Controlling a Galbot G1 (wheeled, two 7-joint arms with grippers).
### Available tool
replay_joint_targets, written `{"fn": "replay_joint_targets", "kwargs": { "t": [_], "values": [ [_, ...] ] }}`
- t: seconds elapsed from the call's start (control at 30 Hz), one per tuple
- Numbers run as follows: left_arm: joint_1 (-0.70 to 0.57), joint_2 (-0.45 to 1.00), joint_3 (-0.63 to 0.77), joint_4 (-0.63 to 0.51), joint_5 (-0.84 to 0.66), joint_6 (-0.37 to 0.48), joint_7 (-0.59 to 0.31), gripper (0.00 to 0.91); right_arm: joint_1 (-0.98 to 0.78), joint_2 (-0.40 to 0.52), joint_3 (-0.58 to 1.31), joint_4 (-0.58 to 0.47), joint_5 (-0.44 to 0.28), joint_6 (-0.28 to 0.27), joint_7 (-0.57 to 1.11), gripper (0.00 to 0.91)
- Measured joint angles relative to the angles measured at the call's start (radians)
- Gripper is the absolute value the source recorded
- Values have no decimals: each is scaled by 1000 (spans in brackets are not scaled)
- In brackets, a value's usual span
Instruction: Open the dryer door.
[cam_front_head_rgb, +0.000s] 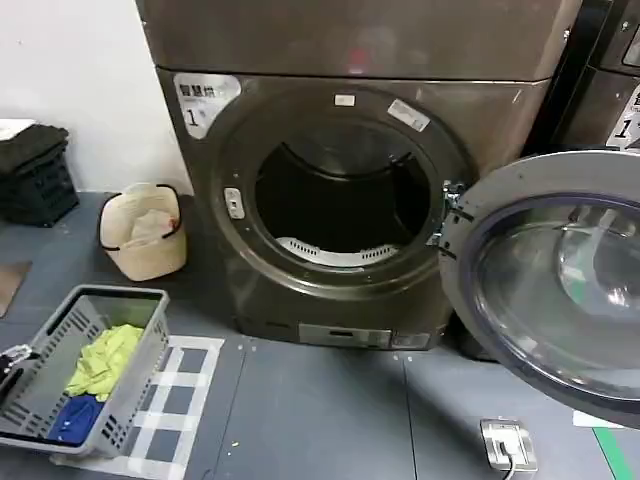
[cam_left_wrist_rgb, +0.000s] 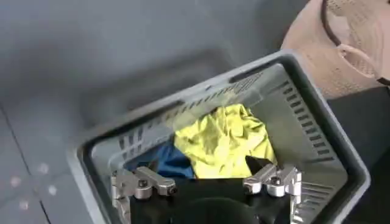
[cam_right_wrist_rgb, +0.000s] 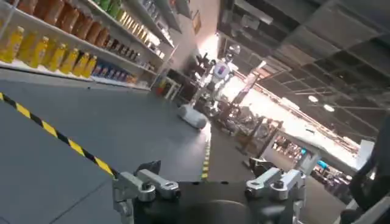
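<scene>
While swung wide, dryer door (cam_front_head_rgb: 545, 280).

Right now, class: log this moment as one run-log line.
dryer door: swung fully open | drum: empty | left gripper: open above laundry basket | right gripper: open, pointing away

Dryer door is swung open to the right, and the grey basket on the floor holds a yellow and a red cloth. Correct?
Not quite. The dryer door is open to the right, but the grey basket holds a yellow cloth and a blue cloth, not red; head and left wrist views show it.
</scene>
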Motion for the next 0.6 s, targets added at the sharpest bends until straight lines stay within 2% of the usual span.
{"fn": "replay_joint_targets", "kwargs": {
  "t": [0.2, 0.6],
  "values": [
    [37, 0, 12, -4, -92, 0, -22, 907, -4, 2, 3, 8, 31, -15, 0, 907],
    [64, -13, 31, -27, -86, 0, -30, 907, -4, 8, 3, 16, 42, 8, -3, 907]
  ]
}}
